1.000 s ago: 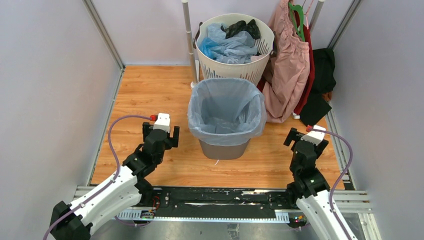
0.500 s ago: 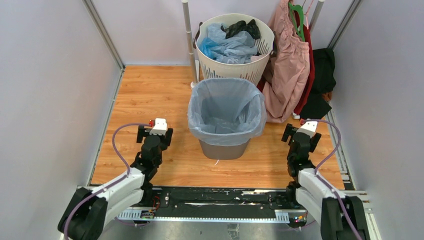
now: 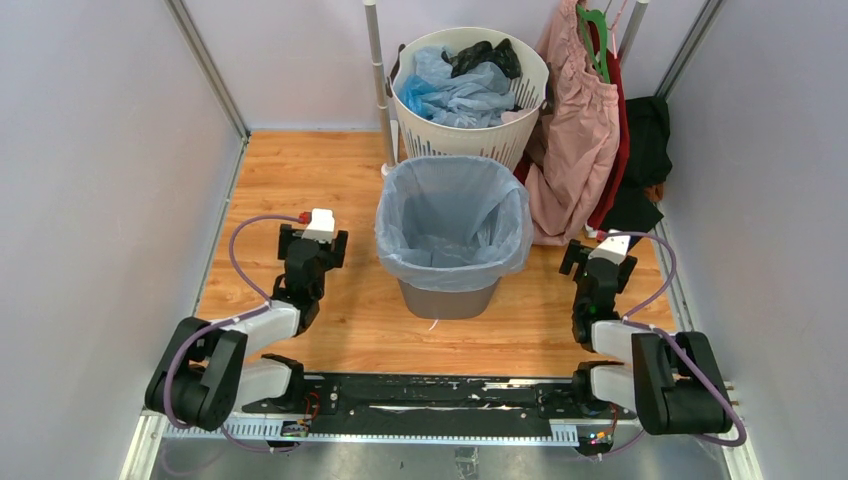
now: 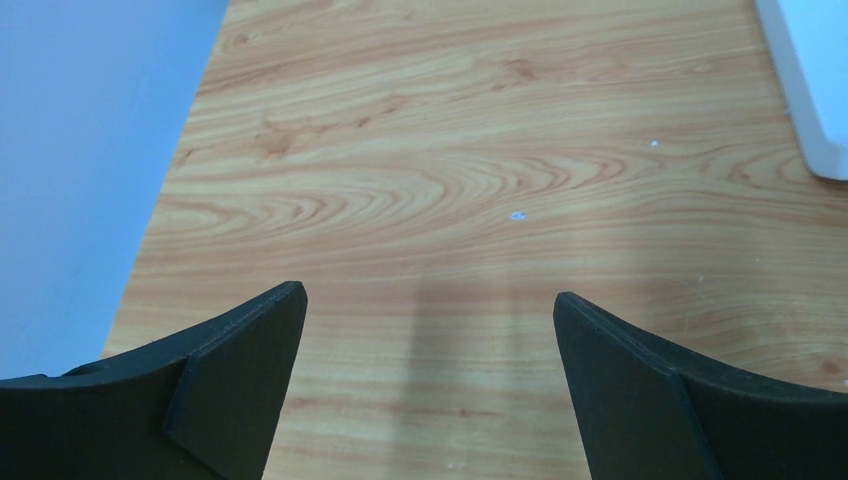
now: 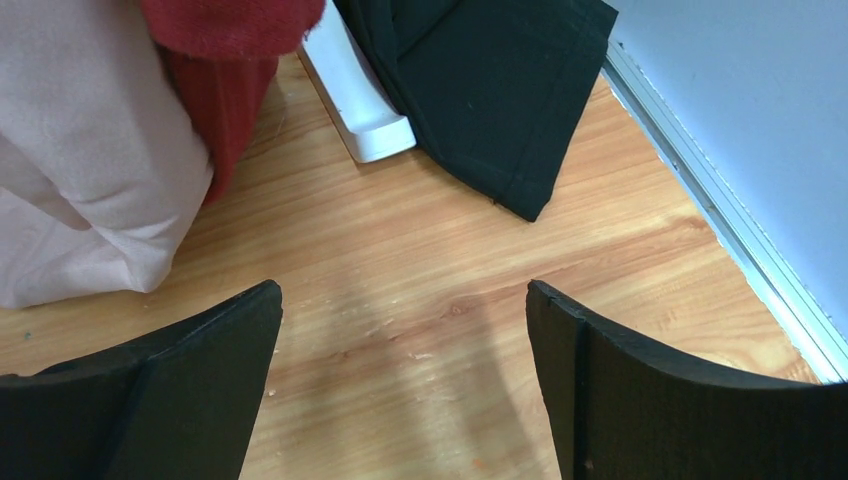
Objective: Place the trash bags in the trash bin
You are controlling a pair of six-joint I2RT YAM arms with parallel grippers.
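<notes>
The dark grey trash bin (image 3: pixel 448 296) stands mid-floor. A pale blue see-through trash bag (image 3: pixel 452 212) lines it, its edge folded over the rim. More crumpled blue and black bags (image 3: pixel 458 88) lie in the white slotted basket (image 3: pixel 470 142) behind it. My left gripper (image 3: pixel 313 245) is open and empty, left of the bin; its view shows only bare wood between the fingers (image 4: pixel 428 300). My right gripper (image 3: pixel 592 262) is open and empty, right of the bin, over wood floor (image 5: pixel 403 295).
A pink garment (image 3: pixel 575 140) hangs right of the basket, with red cloth (image 5: pixel 215 60) and black cloth (image 5: pixel 490 90) beside it. A white rack pole (image 3: pixel 378 80) and its foot (image 5: pixel 355 95) stand near. Grey walls close in both sides.
Both arms have folded back toward their bases. The left gripper ends up slightly farther from the arm bases and the right gripper has shifted a little left. Bin and bags are unchanged.
</notes>
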